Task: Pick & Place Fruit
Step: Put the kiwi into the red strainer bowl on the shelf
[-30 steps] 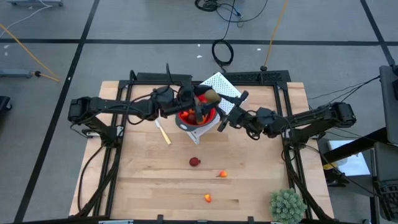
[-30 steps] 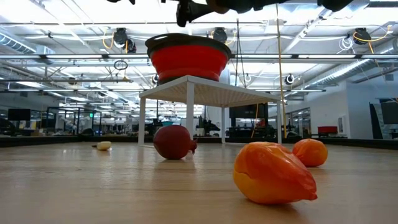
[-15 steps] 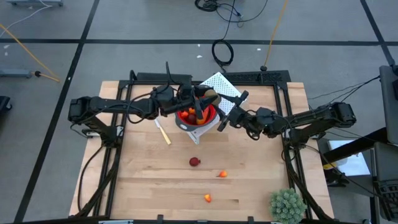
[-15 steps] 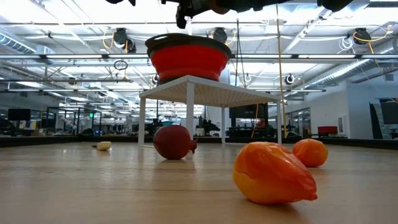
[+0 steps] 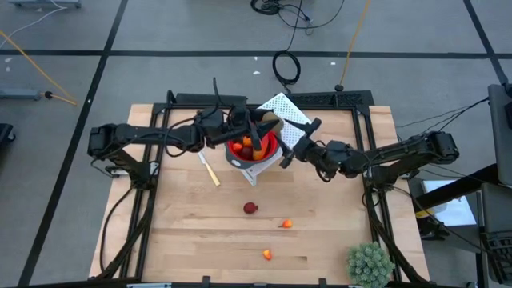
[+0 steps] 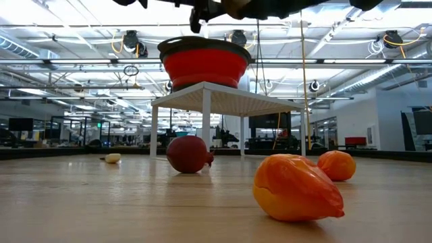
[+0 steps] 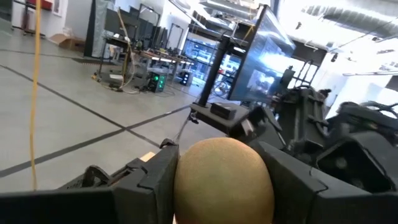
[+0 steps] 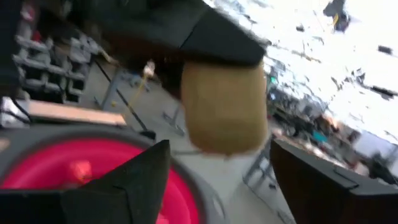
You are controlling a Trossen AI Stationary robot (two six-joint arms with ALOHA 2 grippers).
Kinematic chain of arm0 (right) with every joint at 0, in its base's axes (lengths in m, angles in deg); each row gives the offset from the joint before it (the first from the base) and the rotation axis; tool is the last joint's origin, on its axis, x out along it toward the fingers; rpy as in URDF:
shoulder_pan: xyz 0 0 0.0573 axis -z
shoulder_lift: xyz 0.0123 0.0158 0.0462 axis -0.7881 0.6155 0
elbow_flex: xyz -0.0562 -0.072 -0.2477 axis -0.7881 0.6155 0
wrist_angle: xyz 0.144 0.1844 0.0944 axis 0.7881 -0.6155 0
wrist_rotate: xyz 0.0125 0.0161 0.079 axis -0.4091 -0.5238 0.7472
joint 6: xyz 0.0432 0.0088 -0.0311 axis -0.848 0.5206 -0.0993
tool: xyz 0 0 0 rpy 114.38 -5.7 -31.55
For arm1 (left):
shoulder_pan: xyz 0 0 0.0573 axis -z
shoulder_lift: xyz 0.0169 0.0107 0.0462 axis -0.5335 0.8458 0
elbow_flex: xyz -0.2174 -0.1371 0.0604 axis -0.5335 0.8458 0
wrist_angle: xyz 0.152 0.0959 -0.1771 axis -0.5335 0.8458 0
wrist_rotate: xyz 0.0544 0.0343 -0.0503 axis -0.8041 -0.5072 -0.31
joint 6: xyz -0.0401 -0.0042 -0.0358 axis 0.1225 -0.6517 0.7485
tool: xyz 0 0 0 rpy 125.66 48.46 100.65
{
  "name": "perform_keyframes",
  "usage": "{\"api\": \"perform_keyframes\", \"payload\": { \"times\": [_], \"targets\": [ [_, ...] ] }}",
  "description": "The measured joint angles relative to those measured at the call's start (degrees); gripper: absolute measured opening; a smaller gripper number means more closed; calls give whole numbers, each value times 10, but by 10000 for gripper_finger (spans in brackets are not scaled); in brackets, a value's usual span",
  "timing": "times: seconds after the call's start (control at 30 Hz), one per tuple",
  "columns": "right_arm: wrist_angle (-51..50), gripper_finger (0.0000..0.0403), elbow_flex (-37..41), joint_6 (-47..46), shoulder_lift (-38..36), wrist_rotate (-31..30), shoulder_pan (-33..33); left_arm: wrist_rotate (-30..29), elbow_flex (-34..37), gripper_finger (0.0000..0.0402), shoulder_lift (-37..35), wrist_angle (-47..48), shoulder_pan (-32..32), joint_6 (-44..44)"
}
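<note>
Left end effector point(image 5: 258, 122) grips closed while right end effector point(image 5: 282, 156) stands spread, both arms reaching inward.

Pale wooden plank tabletop point(image 6: 101, 202): matt, visible grain. Glossy orange plastic fruit piece point(image 6: 295, 187): smooth. Olive-brown oval fruit piece point(image 7: 222, 180): matt, finely textured.

Stuff on the table point(image 5: 184, 240): red bowl point(image 5: 270, 150) sits on top of a small white stand point(image 6: 206, 101), mid-back of the table. White perforated panel point(image 5: 286, 112) is the top of the stand, under the bowl. Cream-handled knife point(image 5: 210, 170) lies flat, just left of the stand. Spiky green plant ball point(image 5: 370, 264) at the front-right corner. Off the table: coiled black cable point(image 5: 286, 67) and a yellow cord point(image 5: 36, 52) on the grey floor.
</note>
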State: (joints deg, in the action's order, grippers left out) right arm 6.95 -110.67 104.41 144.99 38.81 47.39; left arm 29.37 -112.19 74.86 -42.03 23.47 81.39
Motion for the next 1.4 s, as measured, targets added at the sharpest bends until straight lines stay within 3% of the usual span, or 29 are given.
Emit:
{"api": "perform_keyframes", "payload": {
  "times": [0.23, 0.6, 0.83, 1.03, 1.2, 1.4],
  "targets": [
    [-64, 296, 0, -39, -5, -86, -10, -3, 0, 174, 0, 17, -15, -39],
    [-69, 287, 0, -66, -29, -86, -22, -21, 1, 185, -40, 154, -11, -34],
    [-71, 287, 0, -71, -32, -84, -21, -42, 0, 185, -107, 300, -16, 94],
    [-71, 287, 0, -71, -32, -84, -21, 14, 0, 186, -124, 371, -24, 231],
    [-71, 287, 0, -71, -32, -84, -21, 10, 0, 186, -124, 418, -23, 268],
    [-73, 284, 0, -72, -32, -84, -21, -15, -19, 186, -121, 449, -13, 249]
  ]
}}
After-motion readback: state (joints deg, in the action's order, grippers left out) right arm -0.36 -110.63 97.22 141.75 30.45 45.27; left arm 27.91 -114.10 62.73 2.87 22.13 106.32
